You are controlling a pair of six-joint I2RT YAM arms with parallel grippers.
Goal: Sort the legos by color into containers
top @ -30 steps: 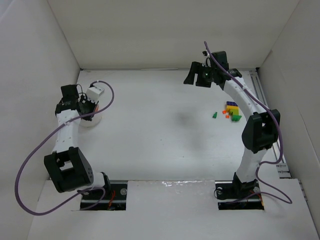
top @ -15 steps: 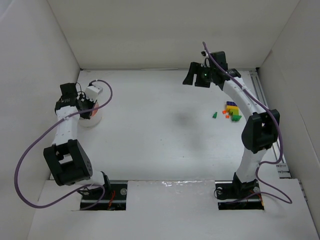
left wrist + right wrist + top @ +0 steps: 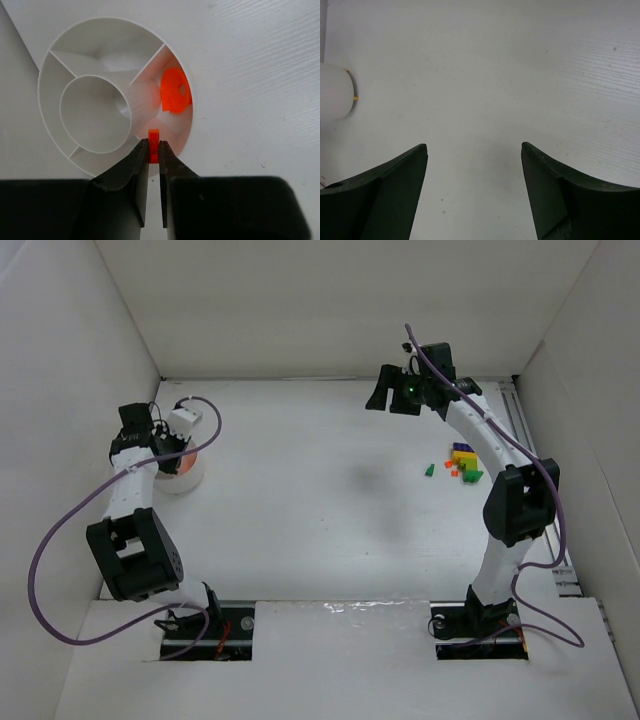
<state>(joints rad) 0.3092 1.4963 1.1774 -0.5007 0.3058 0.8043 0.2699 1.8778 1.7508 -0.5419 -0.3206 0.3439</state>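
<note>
left claw (image 3: pixel 154 153): pressed together, pinching one orange brick (image 3: pixel 154 142) at the very tips, only a thin edge of it gripped.
brick position: just above the bowl (image 3: pixel 46 70), over the near rim of the section that already holds an orange disc (image 3: pixel 175 91).
bowl layout: round, white, thin wall, centre cup (image 3: pixel 95 115), with a divider (image 3: pixel 148 64) between outer sections.
right claw (image 3: pixel 474 147): spread wide, holds nothing, hovers over bare desk (image 3: pixel 320 510) toward the far side.
remaining stock: pile of legos (image 3: pixel 462 462) on the right of the desk, one green brick (image 3: pixel 428 470) just beside it; well apart from the bowl.
risk 1: the brick sits close to the rim line, so a release here could clip the wall and bounce out onto the desk.
risk 2: a drift left puts it over the neighbouring section or the centre cup, giving a wrong colour bin.
risk 3: the brick may stick to one pad when the tips part, then drop late, outside the bowl.
risk 4: going lower may nudge the light bowl and tip or slide it.
risk 5: I can't tell from the top view whether the cable loop clears the bowl; a snag would drag it.
call: part the tips now, over the orange section.
</note>
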